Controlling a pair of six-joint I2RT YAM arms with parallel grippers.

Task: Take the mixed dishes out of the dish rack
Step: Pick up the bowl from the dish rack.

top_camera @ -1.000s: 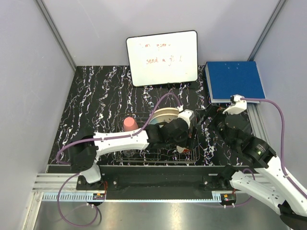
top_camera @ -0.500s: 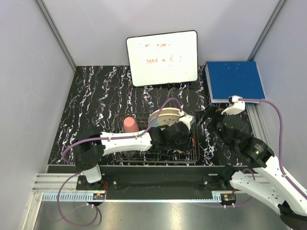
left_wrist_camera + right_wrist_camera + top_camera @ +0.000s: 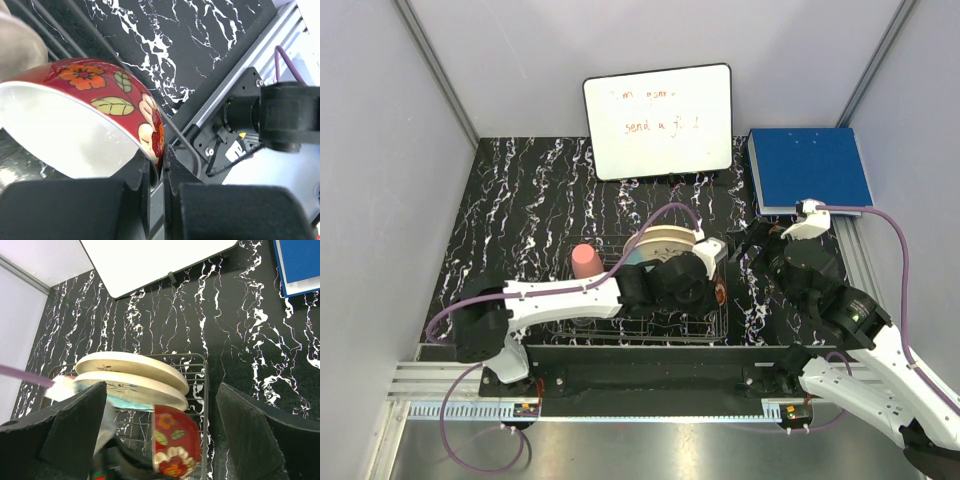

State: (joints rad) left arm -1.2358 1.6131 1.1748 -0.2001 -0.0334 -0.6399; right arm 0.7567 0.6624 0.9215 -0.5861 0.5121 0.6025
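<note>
The dish rack [image 3: 620, 326] of dark wire sits near the table's front edge. Two cream plates [image 3: 131, 374] stand on edge in it, the nearer one with a blue band. In front of them a bowl [image 3: 176, 439], red with flowers outside and white inside [image 3: 65, 135], lies tilted on its side. My left gripper [image 3: 157, 161] is shut on the bowl's rim, one finger inside and one outside. A pink cup [image 3: 585, 260] stands upside down at the rack's left. My right gripper [image 3: 162, 407] hangs open above the rack's right end, holding nothing.
A whiteboard [image 3: 658, 120] leans against the back wall. A blue binder [image 3: 810, 168] lies at the back right. The right arm's base and an aluminium rail [image 3: 235, 75] run just beyond the rack's near side.
My left gripper has closed from wide open onto the bowl's rim, and its arm has shifted slightly left over the rack. The right arm has hardly moved.
</note>
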